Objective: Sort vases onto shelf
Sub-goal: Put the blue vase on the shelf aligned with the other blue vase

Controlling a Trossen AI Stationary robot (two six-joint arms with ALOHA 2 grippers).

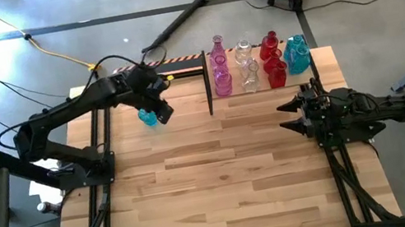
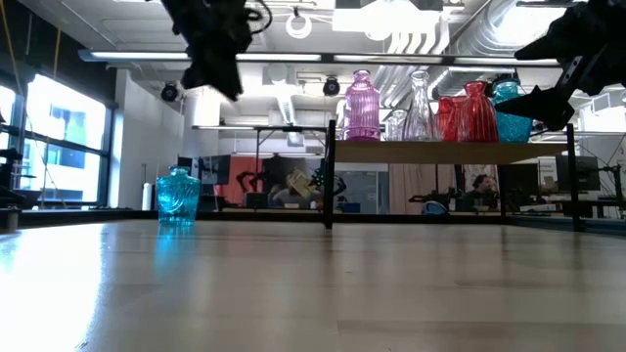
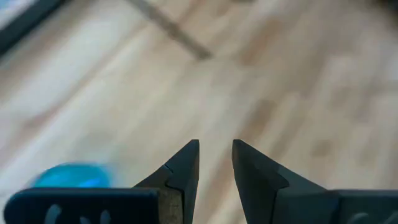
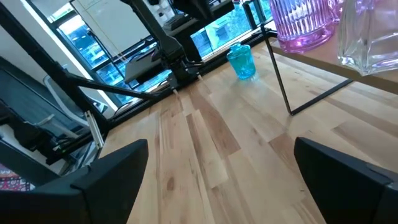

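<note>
One teal vase [image 1: 147, 117] stands alone on the table [image 1: 223, 185] near its far edge, well apart from the shelf [image 1: 320, 68] at the far right corner, where pink, clear, red and teal vases [image 1: 256, 62] already stand. The left gripper [image 1: 160, 108] hangs well above and to the right of that vase, fingers [image 3: 180, 174] narrowly parted and holding nothing. The right gripper [image 1: 288, 113] waits spread wide by the shelf's near edge. The step looks like picking up the last vase; next, the left gripper must widen and descend around it.
</note>
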